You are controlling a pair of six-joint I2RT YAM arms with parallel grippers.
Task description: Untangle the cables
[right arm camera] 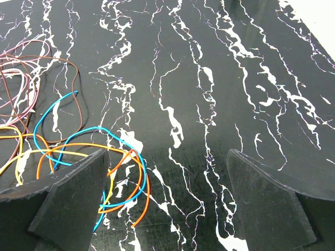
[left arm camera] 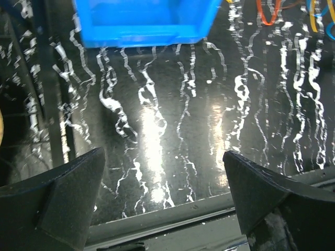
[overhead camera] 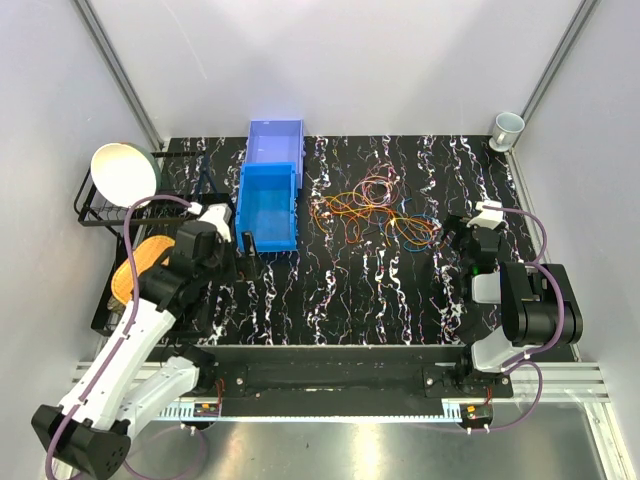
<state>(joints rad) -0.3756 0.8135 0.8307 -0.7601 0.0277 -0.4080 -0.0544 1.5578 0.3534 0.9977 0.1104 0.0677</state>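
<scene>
Top external: glossy veined black table (overhead camera: 330,290), pale walls (overhead camera: 350,60).
Wiry looped cables (overhead camera: 375,205) are strewn just left of right gripper (right arm camera: 167,151); that and left gripper (left arm camera: 162,154) are spread wide, empty.

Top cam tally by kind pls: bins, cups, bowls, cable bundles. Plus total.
Bins: 2 (pale blue bin, bright blue bin)
Cups: 1 (cup, far right corner)
Bowls: 1 (white bowl, on the left)
Cable bundles: 1 (cables; the wires overlap too much to count one by one)
Total: 5
</scene>
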